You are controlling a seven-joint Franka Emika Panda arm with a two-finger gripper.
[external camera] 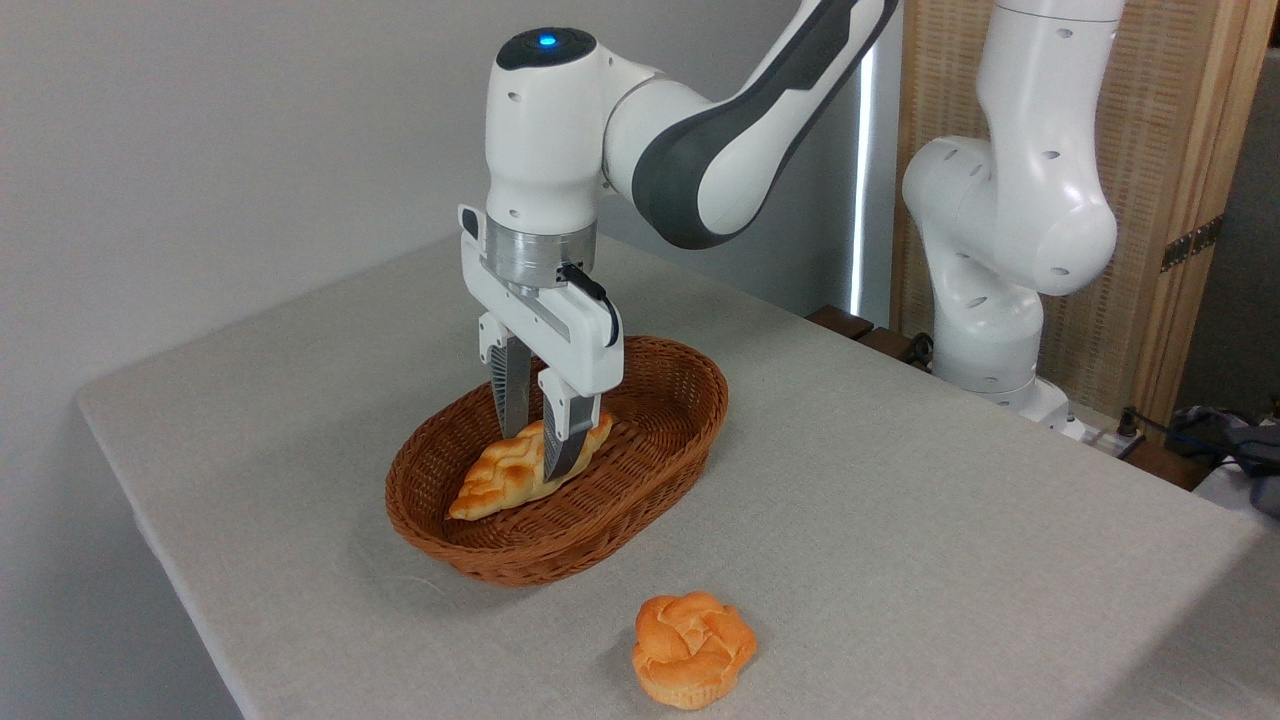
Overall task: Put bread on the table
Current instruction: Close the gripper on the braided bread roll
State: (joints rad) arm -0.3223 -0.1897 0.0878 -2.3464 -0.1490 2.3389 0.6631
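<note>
Right now the claw (540,440) is closing around the bread (520,470) inside the basket (560,545) mid-table, so lifting it clear of the rim likely comes next.

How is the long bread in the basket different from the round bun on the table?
Shape: the braided loaf is long with pointed ends; the knotted bun is small and round. Place: the loaf lies in the wicker basket; the bun sits on the table. The gripper straddles the loaf; the bun is untouched. Both look golden-orange.
</note>
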